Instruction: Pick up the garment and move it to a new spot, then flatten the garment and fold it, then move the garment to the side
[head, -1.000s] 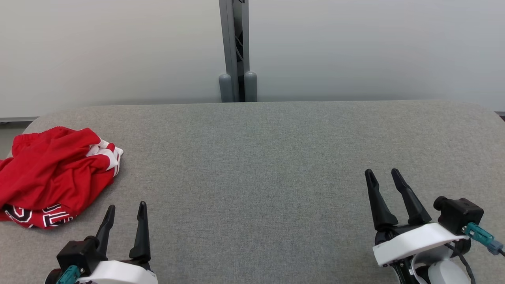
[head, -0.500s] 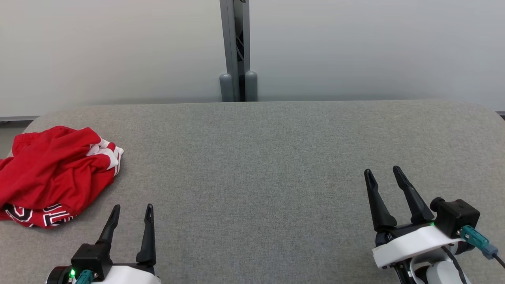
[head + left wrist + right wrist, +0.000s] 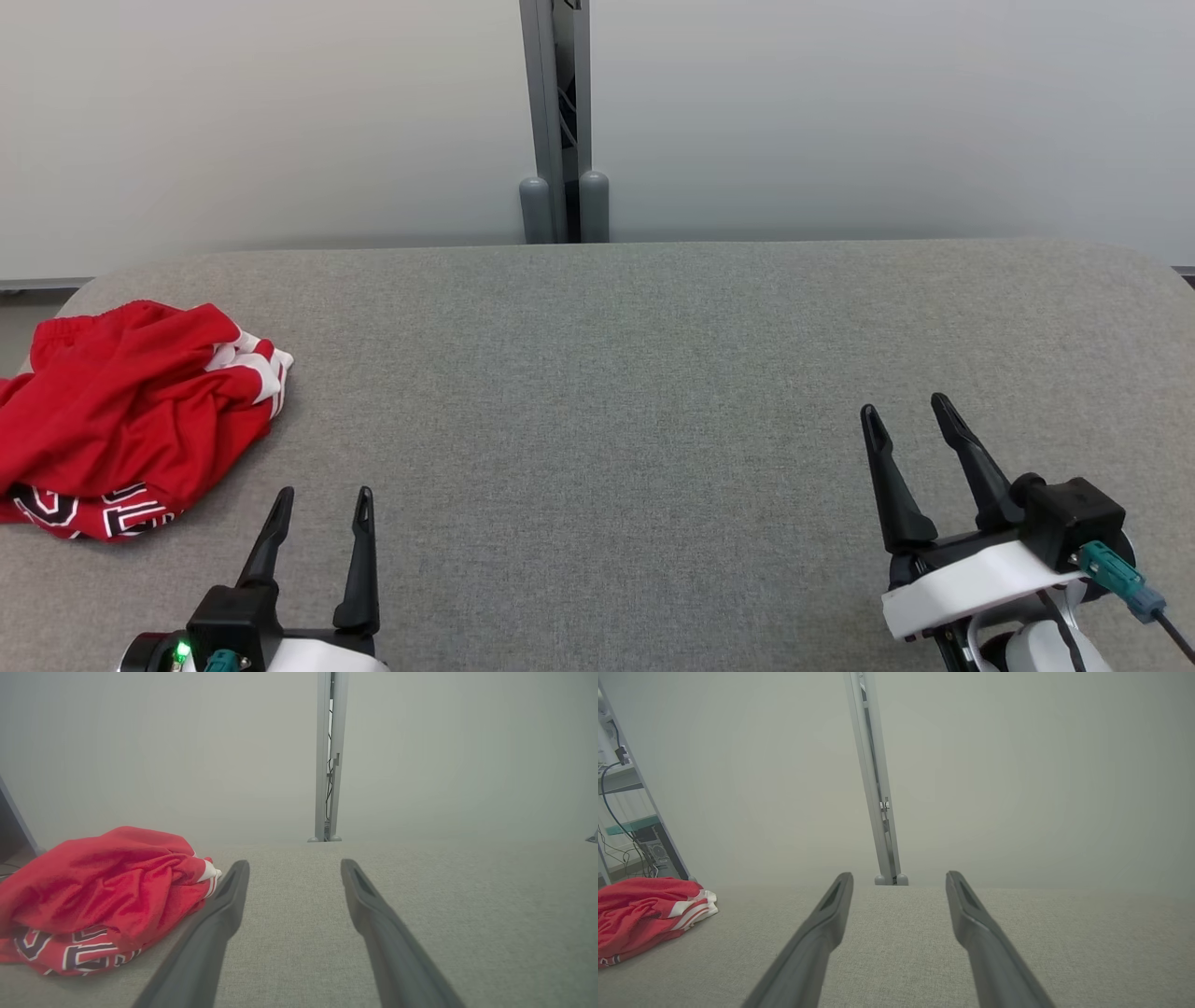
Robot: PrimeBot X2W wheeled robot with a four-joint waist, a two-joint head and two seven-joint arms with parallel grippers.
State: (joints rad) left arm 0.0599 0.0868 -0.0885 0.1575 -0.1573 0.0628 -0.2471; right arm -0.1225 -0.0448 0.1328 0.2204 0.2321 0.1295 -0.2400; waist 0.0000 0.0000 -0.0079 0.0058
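Note:
The garment (image 3: 121, 411) is a crumpled red heap with white stripes and dark lettering, lying at the far left of the grey table (image 3: 597, 373). It also appears at the left of the left wrist view as the garment (image 3: 103, 896) and of the right wrist view as the garment (image 3: 644, 914). My left gripper (image 3: 323, 499) stands open at the lower left, just right of the heap and apart from it, nothing between its fingers. Over at the lower right my right gripper (image 3: 905, 409) is open and empty above bare cloth.
A grey upright post (image 3: 557, 121) with two rounded feet stands behind the table's far edge against a pale wall. The table's rounded left corner lies just beyond the garment. In the right wrist view a rack with cables (image 3: 626, 826) stands off the table's left.
My left gripper has slid a little to the right and lower in the head view. The right gripper shifted slightly. The garment has not moved.

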